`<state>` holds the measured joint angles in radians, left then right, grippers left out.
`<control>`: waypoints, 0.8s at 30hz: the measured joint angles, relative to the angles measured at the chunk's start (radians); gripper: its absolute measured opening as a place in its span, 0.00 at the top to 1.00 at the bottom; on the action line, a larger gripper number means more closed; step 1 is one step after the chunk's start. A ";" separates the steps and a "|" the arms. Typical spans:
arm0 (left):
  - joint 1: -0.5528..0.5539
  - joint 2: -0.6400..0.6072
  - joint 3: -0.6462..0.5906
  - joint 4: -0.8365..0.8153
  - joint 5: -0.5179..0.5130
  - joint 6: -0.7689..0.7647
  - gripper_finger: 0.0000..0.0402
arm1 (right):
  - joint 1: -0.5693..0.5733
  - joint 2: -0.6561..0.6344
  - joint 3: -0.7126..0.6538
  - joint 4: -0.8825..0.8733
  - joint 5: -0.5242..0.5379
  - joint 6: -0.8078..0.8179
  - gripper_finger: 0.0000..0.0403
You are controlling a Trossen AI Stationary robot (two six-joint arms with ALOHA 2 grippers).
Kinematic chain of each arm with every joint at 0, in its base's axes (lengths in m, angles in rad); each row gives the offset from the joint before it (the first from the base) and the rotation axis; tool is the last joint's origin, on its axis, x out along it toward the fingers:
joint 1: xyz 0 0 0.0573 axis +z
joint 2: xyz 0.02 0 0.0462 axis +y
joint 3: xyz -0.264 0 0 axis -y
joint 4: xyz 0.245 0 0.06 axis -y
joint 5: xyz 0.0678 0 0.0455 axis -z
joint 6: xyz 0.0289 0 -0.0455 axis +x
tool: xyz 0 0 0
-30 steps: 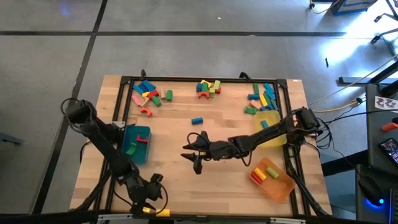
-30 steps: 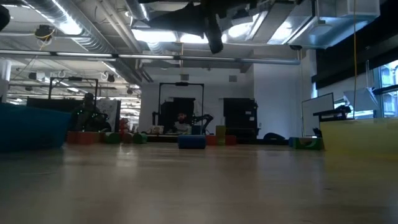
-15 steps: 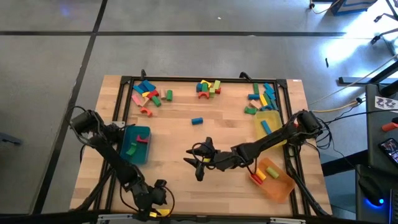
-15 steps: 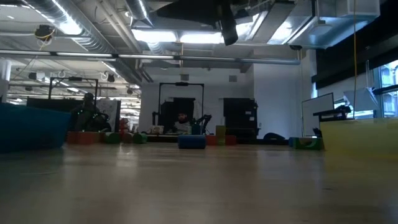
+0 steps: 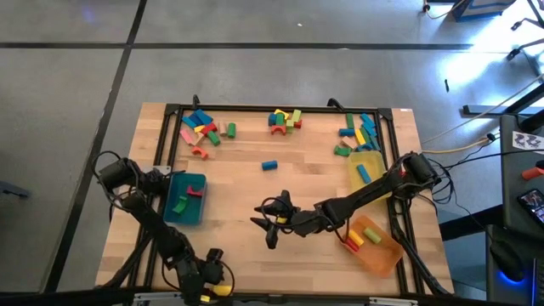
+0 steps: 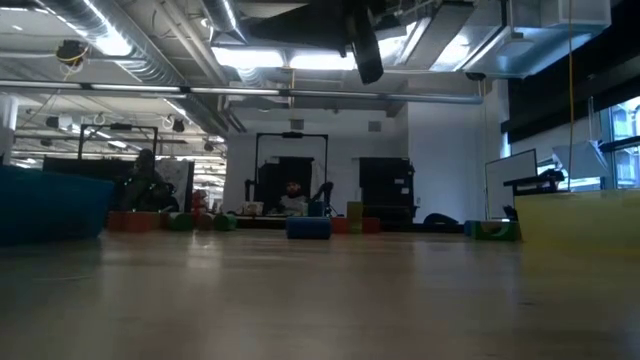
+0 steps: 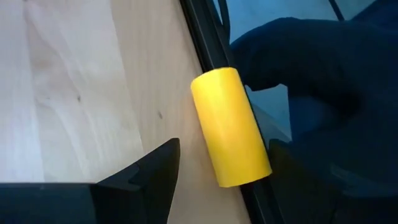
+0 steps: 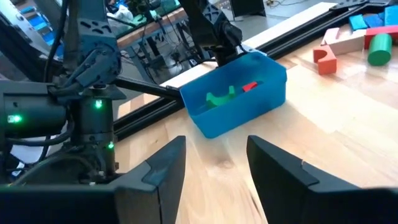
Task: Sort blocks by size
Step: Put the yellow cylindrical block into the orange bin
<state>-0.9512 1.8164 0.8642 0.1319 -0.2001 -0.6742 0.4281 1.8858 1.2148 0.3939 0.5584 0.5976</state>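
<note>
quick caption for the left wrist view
Left gripper open around a yellow cylinder block lying at the wooden table's edge.

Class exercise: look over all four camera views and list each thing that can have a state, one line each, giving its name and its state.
left pincer: open around the yellow cylinder, at the table's near left edge.
yellow cylinder: lying on its side by the black rail.
right pincer: open, empty, above mid-table.
teal tray: holds a green and a red block.
yellow tray: holds one blue block.
orange tray: holds a green, a yellow and a red block.
</note>
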 joint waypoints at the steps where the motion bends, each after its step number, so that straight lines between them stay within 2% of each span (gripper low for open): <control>1: 0.000 0.000 0.000 0.000 -0.006 0.000 0.43 | 0.004 0.000 0.000 0.007 0.004 0.000 0.57; 9: 0.000 0.000 0.000 0.000 -0.040 0.013 0.43 | 0.006 0.000 0.000 0.008 0.028 0.003 0.57; 18: 0.002 0.000 0.000 0.008 -0.074 0.111 0.43 | 0.006 0.000 0.000 0.008 0.029 0.003 0.57; 24: -0.001 0.000 0.000 0.012 -0.079 0.235 0.43 | 0.006 0.000 0.000 0.007 0.029 0.003 0.57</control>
<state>-0.9520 1.8168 0.8642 0.1442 -0.2790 -0.4389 0.4339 1.8858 1.2148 0.4007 0.5877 0.6006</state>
